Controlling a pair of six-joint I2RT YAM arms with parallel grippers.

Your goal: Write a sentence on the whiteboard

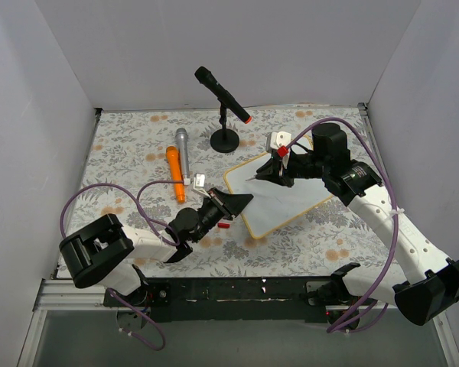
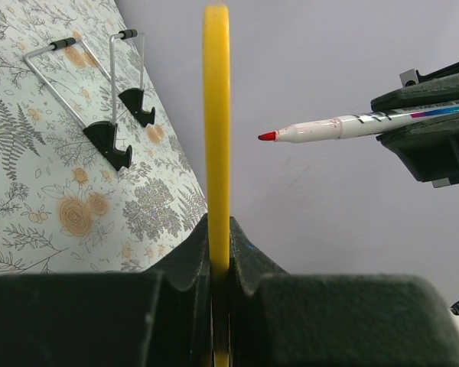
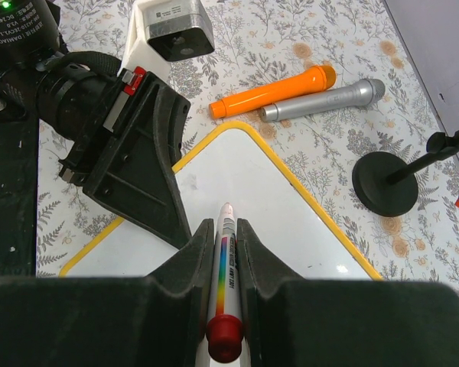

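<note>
The whiteboard [image 1: 283, 200] with a yellow rim is held up off the table at an angle, right of the table's middle. Its face [image 3: 291, 222] looks blank; no red sentence shows. My left gripper [image 1: 241, 202] is shut on the board's near-left rim, which runs edge-on between its fingers in the left wrist view [image 2: 216, 115]. My right gripper [image 1: 266, 174] is shut on a white marker [image 3: 226, 260] with a rainbow stripe. Its red tip [image 2: 268, 136] points at the board's face near the left gripper [image 3: 138, 153]. I cannot tell whether the tip touches.
An orange microphone [image 1: 174, 174] and a grey one [image 1: 182, 149] lie left of the board. A black microphone on a round-based stand [image 1: 224, 141] is behind it. A small red cap [image 1: 223, 225] lies by the left gripper. White walls enclose the table.
</note>
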